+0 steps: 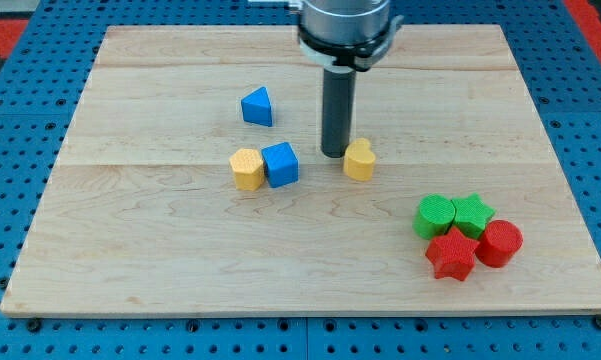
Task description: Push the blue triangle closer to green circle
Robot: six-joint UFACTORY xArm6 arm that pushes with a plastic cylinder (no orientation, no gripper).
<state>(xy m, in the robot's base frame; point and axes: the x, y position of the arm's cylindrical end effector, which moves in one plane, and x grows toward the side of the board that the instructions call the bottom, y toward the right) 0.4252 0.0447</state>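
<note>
One blue triangle point(258, 107) sits toward the desk's point(130, 260) upper left; the green circle point(435, 216) is well apart at lower right, packed with a green star point(472, 213), red star point(452, 256) and red circle point(500, 243). No end effector to spread or pinch: just a rod. My tip point(335, 153) rests just beside the yellow block point(359, 159), right of the triangle, so on the wrong side for pushing, I'd judge. Blue cube point(280, 164) and yellow hexagon point(246, 169) touch below.

Blue triangle point(258, 107) to green circle point(435, 215): my tip point(334, 153) and yellow block point(359, 160), just beside each other, sit mid-route. Blue cube point(280, 164) touching yellow hexagon point(246, 169) block nearer the surface's bottom-left. Circle hemmed by green star point(472, 213), red star point(452, 256), red circle point(499, 243); its left side open.
</note>
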